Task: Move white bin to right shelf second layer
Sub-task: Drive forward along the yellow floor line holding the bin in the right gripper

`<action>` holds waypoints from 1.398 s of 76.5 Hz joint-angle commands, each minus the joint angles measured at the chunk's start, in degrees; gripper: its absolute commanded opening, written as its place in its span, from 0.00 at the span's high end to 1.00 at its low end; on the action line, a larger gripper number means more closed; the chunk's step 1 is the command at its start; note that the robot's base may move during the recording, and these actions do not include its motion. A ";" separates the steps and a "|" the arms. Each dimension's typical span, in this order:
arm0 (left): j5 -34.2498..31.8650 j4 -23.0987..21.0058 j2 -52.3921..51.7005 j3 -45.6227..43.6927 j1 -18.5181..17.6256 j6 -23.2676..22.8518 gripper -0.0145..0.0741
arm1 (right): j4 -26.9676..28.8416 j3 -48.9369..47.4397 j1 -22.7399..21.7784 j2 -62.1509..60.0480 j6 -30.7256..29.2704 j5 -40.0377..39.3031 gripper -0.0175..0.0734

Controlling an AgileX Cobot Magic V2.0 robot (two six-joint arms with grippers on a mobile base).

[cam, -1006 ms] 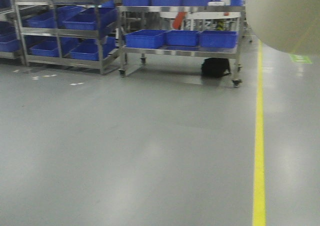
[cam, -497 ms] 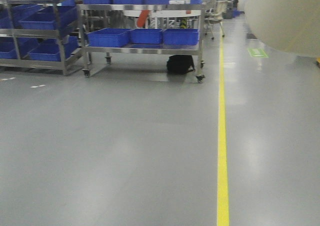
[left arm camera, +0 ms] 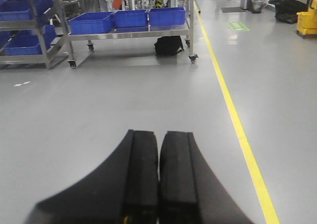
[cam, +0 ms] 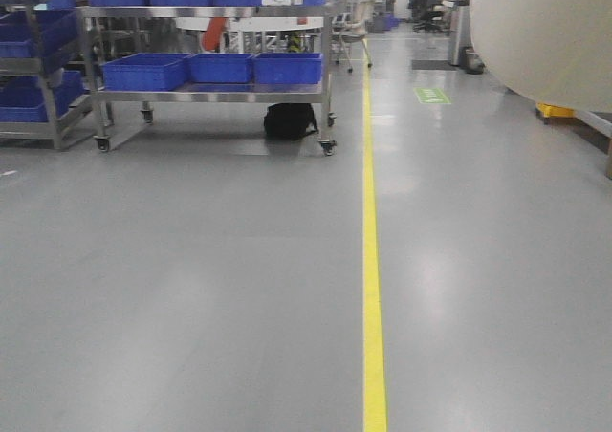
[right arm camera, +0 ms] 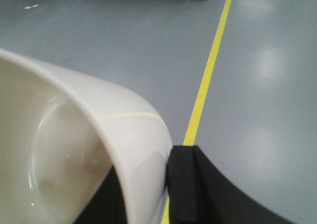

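The white bin [cam: 545, 31] hangs close to the front camera and fills the top right corner of that view. In the right wrist view its glossy cream wall [right arm camera: 124, 130] curves up from the lower left, above the grey floor. My right gripper [right arm camera: 146, 184] is shut on that wall, one black finger [right arm camera: 182, 184] outside and the other inside the tub. My left gripper [left arm camera: 159, 135] is shut, pads touching, with nothing between them, and hovers over bare floor. The right shelf second layer is out of view.
A wheeled steel cart [cam: 210, 93] with blue crates [cam: 143, 69] stands ahead left, a black bag [cam: 290, 119] beneath it. A rack [cam: 38, 117] with more crates lies farther left. A yellow floor line [cam: 373, 260] runs forward. A yellow object [cam: 555, 110] and steel leg [cam: 608, 150] are far right.
The front view has swung rightward: the cart, racks and yellow line have slid left in the picture. The bin stays in the top right corner, still held.
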 commanded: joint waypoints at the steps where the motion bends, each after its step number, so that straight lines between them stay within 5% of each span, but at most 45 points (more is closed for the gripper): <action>1: -5.00 0.00 -0.80 2.11 -0.33 -0.30 0.74 | -0.18 -1.91 -0.25 -0.65 -0.12 -5.62 0.75; 107: -5.00 0.00 -0.80 2.11 -0.33 -0.30 0.74 | -0.18 -1.91 -0.25 -0.65 -0.12 -5.62 0.75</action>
